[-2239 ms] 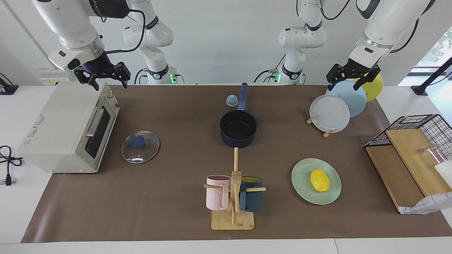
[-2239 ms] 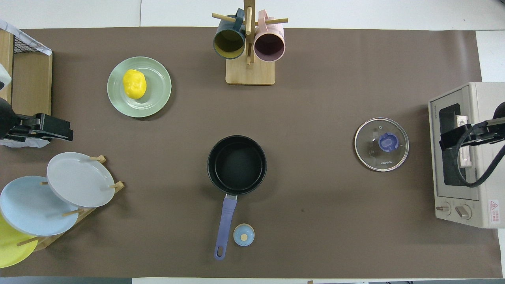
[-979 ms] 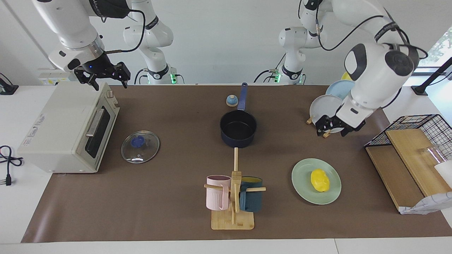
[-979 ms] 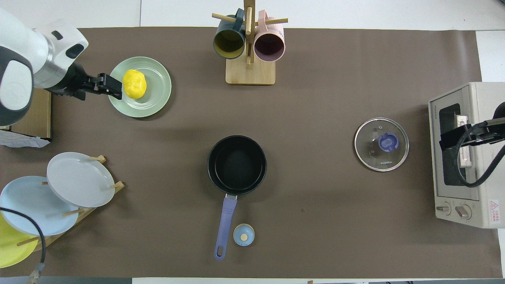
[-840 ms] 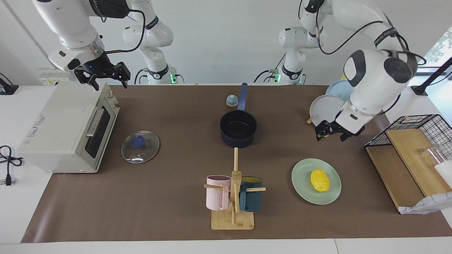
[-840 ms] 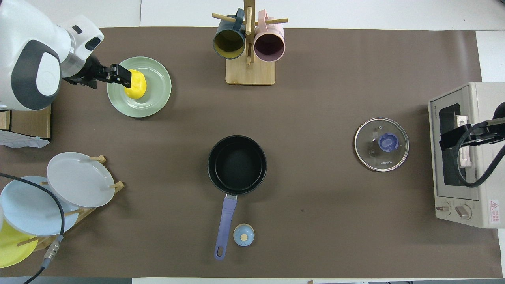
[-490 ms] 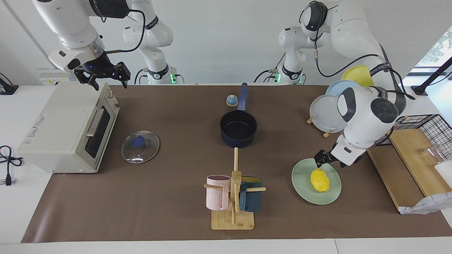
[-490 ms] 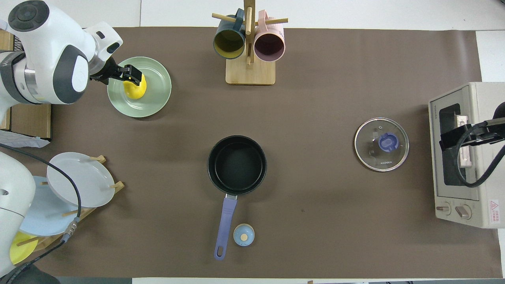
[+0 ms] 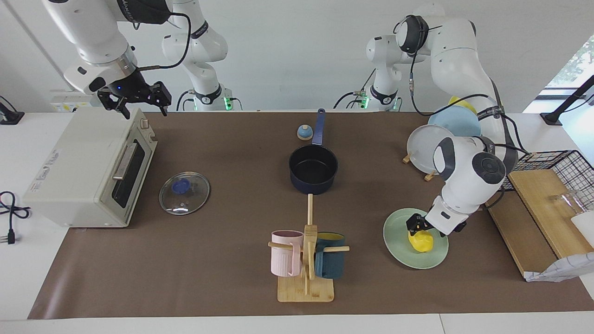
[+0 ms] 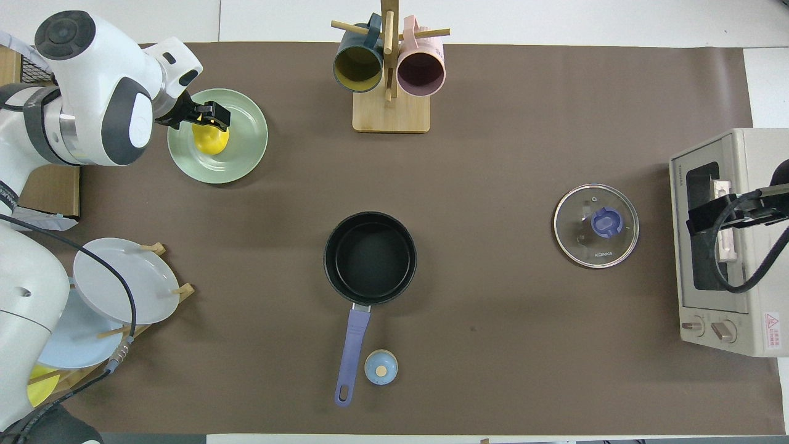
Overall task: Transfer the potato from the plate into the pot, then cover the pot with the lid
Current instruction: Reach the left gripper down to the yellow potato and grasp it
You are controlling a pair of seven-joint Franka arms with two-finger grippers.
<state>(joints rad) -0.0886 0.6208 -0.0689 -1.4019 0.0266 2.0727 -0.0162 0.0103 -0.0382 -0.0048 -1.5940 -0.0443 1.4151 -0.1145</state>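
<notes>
The yellow potato (image 9: 422, 243) lies on the mint-green plate (image 9: 399, 250) toward the left arm's end of the table; they also show in the overhead view as potato (image 10: 211, 142) and plate (image 10: 243, 154). My left gripper (image 9: 422, 230) is low over the potato, open, with its fingers down around the potato's top (image 10: 206, 120). The navy pot (image 9: 313, 169) (image 10: 370, 258) stands empty mid-table, handle toward the robots. The glass lid (image 9: 184, 192) (image 10: 596, 225) lies flat in front of the oven. My right gripper (image 9: 134, 99) (image 10: 721, 213) waits open above the oven.
A toaster oven (image 9: 88, 171) stands at the right arm's end. A mug rack (image 9: 306, 260) with a pink and a teal mug stands farther from the robots than the pot. A small bell (image 9: 304, 132) sits beside the pot handle. Upright plates (image 9: 429, 148) and a wire basket (image 9: 547, 185) flank the left arm.
My left arm has swung from above the upright plates out to the mint plate and lowered its gripper onto the potato. The right arm has not moved.
</notes>
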